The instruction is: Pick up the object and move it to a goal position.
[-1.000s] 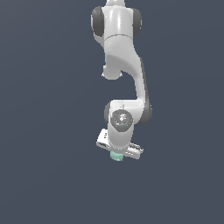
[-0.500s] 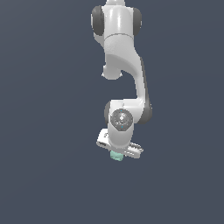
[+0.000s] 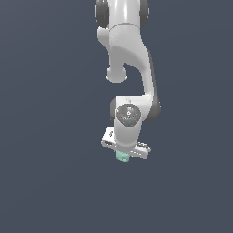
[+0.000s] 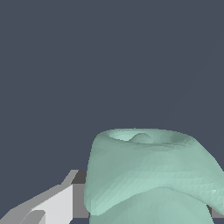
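Note:
The object (image 3: 121, 157) is a small pale mint-green piece that pokes out just below my white gripper (image 3: 122, 154) in the exterior view. The gripper hangs at the arm's lower end, near the view's middle, and is wider than the object. In the wrist view the object (image 4: 148, 175) fills the near field, showing a ring-like rim with a bump inside. One grey-white finger (image 4: 52, 205) presses against its side; the other finger is hidden behind it. The gripper is shut on the object and holds it clear of any surface.
A plain dark blue-grey background surrounds the arm (image 3: 129, 54) in both views. No table, edge or other item shows.
The arm and the held object have lifted very slightly; otherwise the pose is the same.

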You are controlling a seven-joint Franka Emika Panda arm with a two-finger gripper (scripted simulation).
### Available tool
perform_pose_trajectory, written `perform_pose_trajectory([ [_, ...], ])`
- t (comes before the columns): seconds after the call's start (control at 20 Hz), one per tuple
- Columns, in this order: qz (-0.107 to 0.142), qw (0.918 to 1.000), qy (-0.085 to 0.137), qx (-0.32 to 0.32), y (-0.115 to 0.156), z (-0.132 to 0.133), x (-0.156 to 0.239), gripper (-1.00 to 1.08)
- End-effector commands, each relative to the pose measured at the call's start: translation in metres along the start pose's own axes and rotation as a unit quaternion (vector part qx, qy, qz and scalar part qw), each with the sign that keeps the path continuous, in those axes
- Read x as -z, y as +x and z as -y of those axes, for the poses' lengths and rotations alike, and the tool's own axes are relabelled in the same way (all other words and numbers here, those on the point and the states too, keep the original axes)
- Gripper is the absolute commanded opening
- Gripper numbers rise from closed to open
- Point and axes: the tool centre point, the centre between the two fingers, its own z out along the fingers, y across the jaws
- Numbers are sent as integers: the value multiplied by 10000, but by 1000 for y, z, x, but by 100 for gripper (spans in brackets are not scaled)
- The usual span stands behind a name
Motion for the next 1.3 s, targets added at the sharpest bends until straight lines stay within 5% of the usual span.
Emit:
perform_pose_trajectory([
  [0.0, -5, 10000, 2, 1, -8, 0, 12, -100],
  [1.25, -6, 10000, 0, 3, -139, 2, 201, -100],
])
